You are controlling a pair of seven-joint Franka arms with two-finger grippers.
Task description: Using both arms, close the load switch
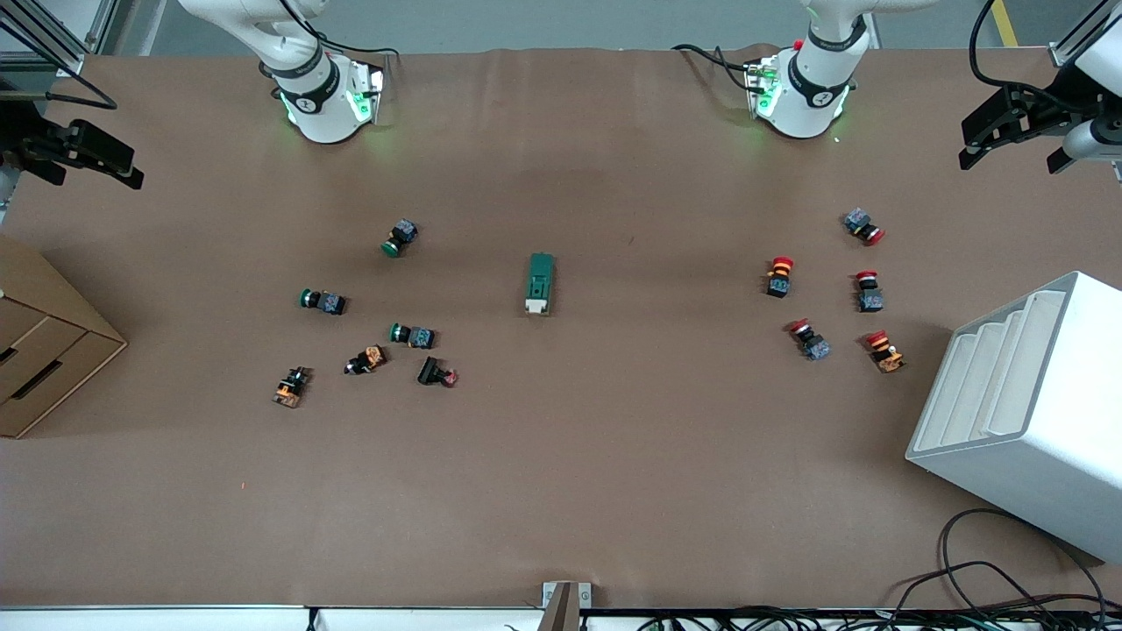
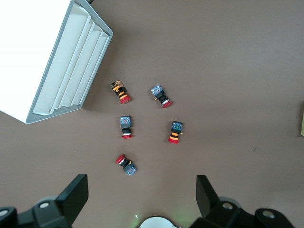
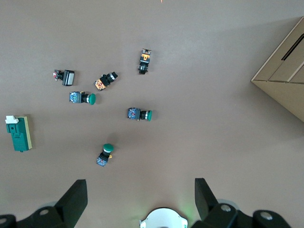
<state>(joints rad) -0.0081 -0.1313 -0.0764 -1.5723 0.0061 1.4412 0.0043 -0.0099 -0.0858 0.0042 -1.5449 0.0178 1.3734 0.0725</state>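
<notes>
The load switch (image 1: 541, 283) is a dark green block with a white lever end. It lies flat at the middle of the table, lever end nearer the front camera. It also shows in the right wrist view (image 3: 19, 134). My left gripper (image 1: 975, 147) hangs open and empty, high over the left arm's end of the table, and its wrist view (image 2: 140, 197) shows wide-apart fingers (image 2: 73, 194). My right gripper (image 1: 130, 175) hangs open and empty, high over the right arm's end, as its wrist view (image 3: 140, 197) shows. Both are well away from the switch.
Several green and orange push-buttons (image 1: 410, 335) lie scattered toward the right arm's end. Several red push-buttons (image 1: 779, 276) lie toward the left arm's end. A white tiered bin (image 1: 1026, 403) stands at the left arm's end, a cardboard drawer box (image 1: 44, 350) at the right arm's end.
</notes>
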